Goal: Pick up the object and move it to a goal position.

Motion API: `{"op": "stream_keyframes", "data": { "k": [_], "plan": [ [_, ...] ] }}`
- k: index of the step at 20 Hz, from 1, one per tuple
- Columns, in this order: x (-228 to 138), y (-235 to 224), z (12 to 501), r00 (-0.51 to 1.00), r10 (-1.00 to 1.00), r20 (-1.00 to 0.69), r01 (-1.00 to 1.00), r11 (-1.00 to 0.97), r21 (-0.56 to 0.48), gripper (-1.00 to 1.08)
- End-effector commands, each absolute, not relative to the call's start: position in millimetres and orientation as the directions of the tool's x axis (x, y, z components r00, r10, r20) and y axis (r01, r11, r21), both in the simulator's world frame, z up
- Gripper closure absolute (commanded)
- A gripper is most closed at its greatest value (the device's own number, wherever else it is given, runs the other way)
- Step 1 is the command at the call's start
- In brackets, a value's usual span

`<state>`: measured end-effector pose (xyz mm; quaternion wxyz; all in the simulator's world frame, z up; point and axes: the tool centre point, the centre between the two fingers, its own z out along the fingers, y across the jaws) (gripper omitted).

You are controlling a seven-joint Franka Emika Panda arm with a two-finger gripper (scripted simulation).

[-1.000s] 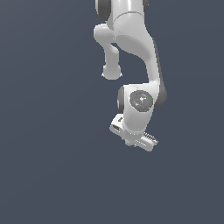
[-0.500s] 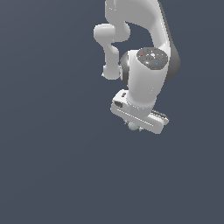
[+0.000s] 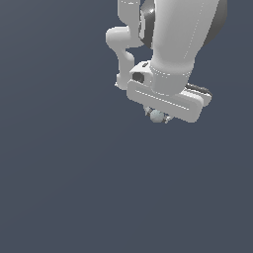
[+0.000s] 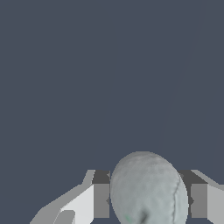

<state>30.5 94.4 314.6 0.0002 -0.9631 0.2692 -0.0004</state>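
Pale grey-green, the ball (image 4: 148, 189) sits between the two fingers (image 4: 101, 200) of the white gripper (image 3: 159, 116), which are closed on it from both sides, below the palm.

No readable text, no labels, no brand marks, no numbers, no signs on any surface in either view

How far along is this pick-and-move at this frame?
Done: the grasp looks made, since the wrist view shows the ball sitting between the two fingers. In hand: the gripper carries it, the ball just peeking out below the hand in the exterior view. Left: delivering it; no goal marker is visible, so remaining travel cannot be judged.
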Motion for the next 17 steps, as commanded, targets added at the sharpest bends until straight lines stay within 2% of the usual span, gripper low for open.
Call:
{"op": "stream_keyframes", "data": {
  "k": [1,9,17],
  "plan": [
    [25.6,95.6,339.6,0.855,-0.519,0.0,-0.519,-0.855,0.0,1.08],
    [18.1,99.0,392.3,0.855,-0.518,0.0,-0.518,-0.855,0.0,1.08],
    [17.6,100.2,406.8,0.855,-0.518,0.0,-0.518,-0.855,0.0,1.08]
  ]
}}
